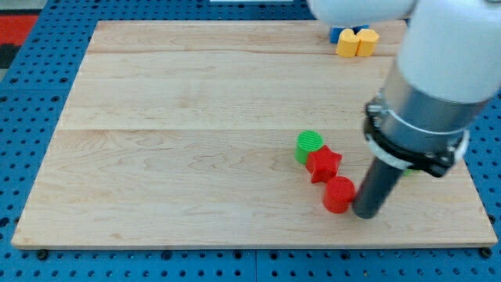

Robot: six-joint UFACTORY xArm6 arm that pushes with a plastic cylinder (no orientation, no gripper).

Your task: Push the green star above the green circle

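The green circle (pixel 309 144) lies on the wooden board (pixel 196 141) right of centre. A red star (pixel 323 164) touches its lower right side. A red circle (pixel 339 194) sits just below the red star. My tip (pixel 365 213) is down on the board right beside the red circle, on its right, touching or nearly touching it. The green star does not clearly show; the arm's large body (pixel 434 86) covers the board's right part, where it may be hidden.
A yellow block (pixel 356 42) and a blue block (pixel 338 34) sit together near the board's top edge, right of centre. The board's bottom edge runs close below my tip. Blue pegboard surrounds the board.
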